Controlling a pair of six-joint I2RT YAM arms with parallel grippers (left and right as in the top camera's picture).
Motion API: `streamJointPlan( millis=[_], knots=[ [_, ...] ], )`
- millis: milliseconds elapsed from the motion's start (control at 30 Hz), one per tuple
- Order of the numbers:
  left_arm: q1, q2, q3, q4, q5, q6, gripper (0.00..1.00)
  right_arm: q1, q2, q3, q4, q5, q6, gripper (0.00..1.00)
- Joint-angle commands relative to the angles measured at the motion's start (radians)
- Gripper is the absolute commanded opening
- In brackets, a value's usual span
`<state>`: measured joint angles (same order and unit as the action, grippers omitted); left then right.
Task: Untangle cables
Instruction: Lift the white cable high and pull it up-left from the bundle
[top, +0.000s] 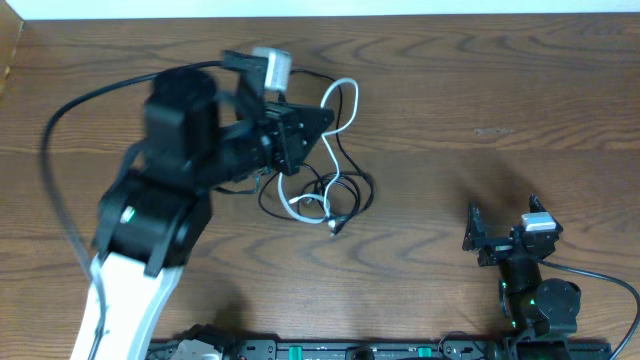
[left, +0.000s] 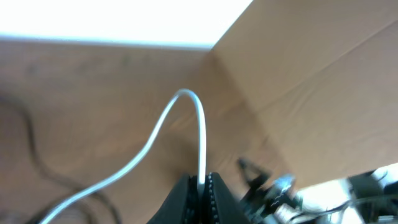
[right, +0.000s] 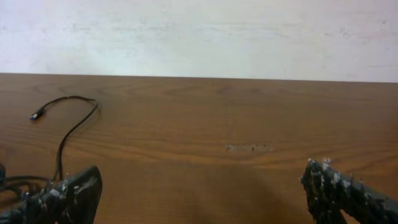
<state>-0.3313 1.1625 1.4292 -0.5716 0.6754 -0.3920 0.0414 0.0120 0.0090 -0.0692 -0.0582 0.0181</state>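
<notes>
- The left gripper is closed tight on the white cable; in the left wrist view the cord runs straight down into the narrow slit between the two dark fingers.
- From that pinch the white cable rises, arches over in a loop and falls away to the lower left.
- Overhead, the left gripper sits over the middle-rear part of the table, with the white cable looping up just beside its tip and trailing down into the tangle in front of it.
- The black cables lie in loose loops on the table just below and right of the left gripper, crossing the white one; how they cross is too small to tell.
- The right gripper stands wide apart and holds nothing; its fingers hover low over bare wood.
- Overhead, the right gripper is near the front right, well apart from the cables.
- In the right wrist view a black cable curves across the table at the left, ending in a small plug.
</notes>
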Motion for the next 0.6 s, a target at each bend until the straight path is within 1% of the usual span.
streamJointPlan(
  millis=[0, 133, 233, 333, 500, 567],
  knots=[
    [0.001, -0.096, 0.015, 0.099, 0.016, -0.109, 0.08, 0.004, -0.006, -0.003, -0.002, 0.002, 0.010, 0.99],
    [0.001, -0.172, 0.015, 0.241, -0.015, -0.111, 0.07, 0.004, -0.006, -0.003, -0.002, 0.002, 0.010, 0.99],
    [0.001, -0.213, 0.015, 0.298, -0.126, -0.111, 0.07, 0.004, -0.006, -0.003, -0.002, 0.002, 0.010, 0.99],
    [0.001, -0.237, 0.015, 0.304, -0.231, -0.111, 0.07, 0.004, -0.006, -0.003, -0.002, 0.002, 0.010, 0.99],
    [0.001, -0.229, 0.015, 0.251, -0.232, -0.117, 0.08, 0.004, -0.006, -0.003, -0.002, 0.002, 0.010, 0.99],
    [0.001, -0.218, 0.015, 0.224, -0.256, -0.117, 0.07, 0.004, -0.006, -0.003, -0.002, 0.002, 0.010, 0.99]
  ],
)
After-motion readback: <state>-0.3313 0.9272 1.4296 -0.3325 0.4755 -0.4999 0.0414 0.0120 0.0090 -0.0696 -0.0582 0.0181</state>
